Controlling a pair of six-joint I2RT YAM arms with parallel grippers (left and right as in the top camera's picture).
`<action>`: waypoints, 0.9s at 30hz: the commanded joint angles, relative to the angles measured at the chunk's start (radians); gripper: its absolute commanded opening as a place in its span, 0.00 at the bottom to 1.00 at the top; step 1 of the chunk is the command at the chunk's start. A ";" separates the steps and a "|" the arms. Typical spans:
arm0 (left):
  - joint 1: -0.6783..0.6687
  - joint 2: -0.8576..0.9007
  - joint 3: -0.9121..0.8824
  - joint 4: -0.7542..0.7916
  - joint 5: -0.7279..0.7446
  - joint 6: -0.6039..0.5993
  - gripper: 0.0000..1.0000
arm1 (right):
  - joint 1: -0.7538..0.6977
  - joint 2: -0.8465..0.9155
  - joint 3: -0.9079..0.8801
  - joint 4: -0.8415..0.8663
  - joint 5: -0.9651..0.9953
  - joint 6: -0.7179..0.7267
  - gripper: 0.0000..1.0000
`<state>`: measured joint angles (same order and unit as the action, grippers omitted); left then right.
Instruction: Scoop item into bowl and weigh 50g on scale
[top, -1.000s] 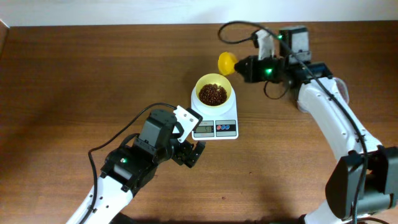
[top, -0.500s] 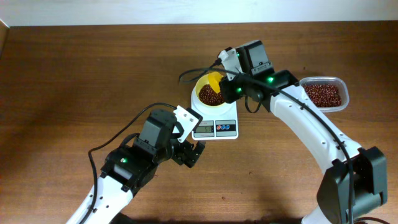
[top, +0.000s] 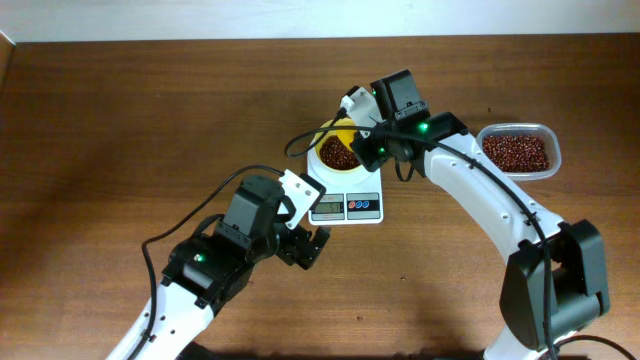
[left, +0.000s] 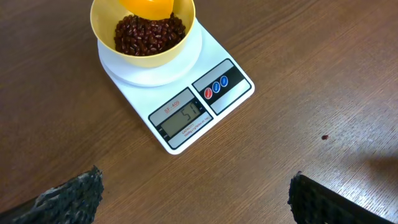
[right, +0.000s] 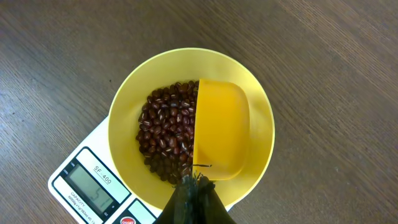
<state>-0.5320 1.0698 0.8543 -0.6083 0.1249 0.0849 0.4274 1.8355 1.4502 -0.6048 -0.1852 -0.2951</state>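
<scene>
Your right claw (right: 196, 188) is pinching the handle of the yellow scoop (right: 221, 127), jaws closed narrow on it. Straight ahead of the fingertips, the scoop is lying inside the pale-yellow bowl (right: 121, 112), beside the reddish-brown beans (right: 165, 134) that are heaping on the bowl's other side. Under the claw, the bowl is sitting on the white scale (left: 233, 99), whose display (left: 183, 117) is showing what looks like 51. Well off to the claw's side, a clear tub (top: 549, 137) is holding more beans. Your left claw (top: 308, 246) is hovering wide open over the table (top: 120, 120), the scale just ahead of it.
</scene>
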 joint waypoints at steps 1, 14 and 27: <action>-0.002 -0.002 -0.006 0.002 0.017 -0.010 0.99 | 0.011 0.006 0.019 0.003 -0.021 -0.008 0.04; -0.002 -0.002 -0.006 0.002 0.017 -0.010 0.99 | 0.012 0.058 0.019 0.059 -0.051 -0.004 0.04; -0.002 -0.002 -0.006 0.002 0.017 -0.010 0.99 | 0.013 0.058 0.019 -0.031 -0.165 -0.004 0.04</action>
<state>-0.5320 1.0698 0.8543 -0.6083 0.1249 0.0849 0.4301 1.8847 1.4570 -0.6250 -0.3061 -0.2955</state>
